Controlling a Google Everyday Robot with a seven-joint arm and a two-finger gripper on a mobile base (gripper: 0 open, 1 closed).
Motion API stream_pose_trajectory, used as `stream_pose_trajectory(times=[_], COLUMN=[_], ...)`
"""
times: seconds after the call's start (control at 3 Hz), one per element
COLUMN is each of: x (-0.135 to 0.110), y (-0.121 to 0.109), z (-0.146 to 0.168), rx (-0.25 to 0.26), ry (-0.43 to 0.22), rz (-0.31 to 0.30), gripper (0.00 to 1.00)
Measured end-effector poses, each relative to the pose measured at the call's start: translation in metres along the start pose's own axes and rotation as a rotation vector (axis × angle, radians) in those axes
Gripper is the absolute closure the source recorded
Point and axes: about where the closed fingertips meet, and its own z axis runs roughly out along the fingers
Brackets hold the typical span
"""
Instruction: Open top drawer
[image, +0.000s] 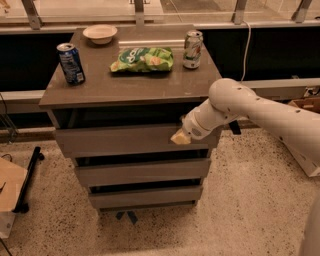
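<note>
The gripper (181, 137) sits on the top drawer (120, 141), at the right end of its front panel, just below the worktop's (125, 90) front edge near the front right corner. I cannot tell whether it is open or closed. The pull probably goes best straight out from that front edge, level and slow. A skewed tug from this off-centre spot could jam the drawer.
</note>
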Motion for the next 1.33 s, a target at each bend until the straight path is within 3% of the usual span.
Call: stream_pose_trajectory(times=[1.0, 1.33], x=[-0.0016, -0.0017], y=[0.0000, -0.0014], z=[-0.0023, 0.0003], rx=[0.000, -0.005], ry=[0.000, 0.009], rz=[0.000, -0.004], gripper=[0.15, 0.00])
